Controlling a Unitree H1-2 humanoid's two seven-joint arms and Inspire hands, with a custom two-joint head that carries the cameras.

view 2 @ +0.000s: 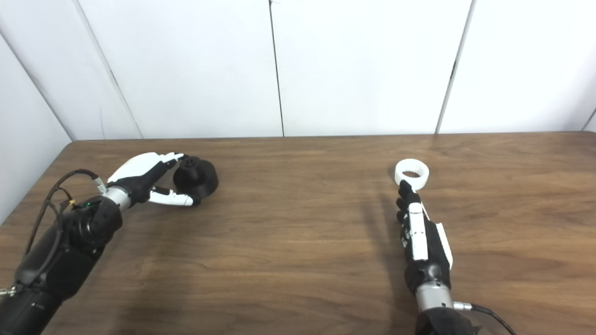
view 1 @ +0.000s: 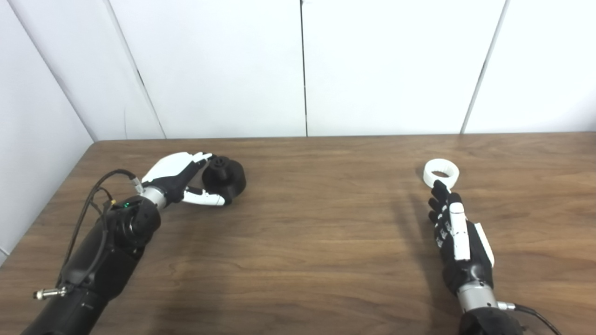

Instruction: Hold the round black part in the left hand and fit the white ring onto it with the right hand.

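A wooden table (view 1: pixel 307 242) with a dark brown grain is filling the lower half of the frame, its far edge running across the middle of the picture. Behind it, white wall panels (view 1: pixel 391 65) are standing upright across the whole upper half, split by thin dark seams, and a further panel is angling in down the left edge. No brand, label or writing is showing anywhere that can be read.

The left arm, black and bulky with loose cables (view 1: pixel 95 195) looping beside it, is entering from the lower left corner. The left hand (view 1: pixel 179 179), white on the back and black underneath, is lying at centre left of the frame with fingers and thumb spread apart around the near left side of the round black part (view 1: pixel 226 179). Fingertips are touching or almost touching its top knob and the thumb is reaching along its base; whether the hand is actually clamping it cannot be told. The part is sitting on the table.

The right arm is coming up from the lower right. The right hand (view 1: pixel 458 239) is stretching flat toward the back of the table, fingers straight and held side by side, holding nothing. Its fingertips are reaching just to the near rim of the white ring (view 1: pixel 441 172), which is lying flat on the table at centre right, well apart from the black part.
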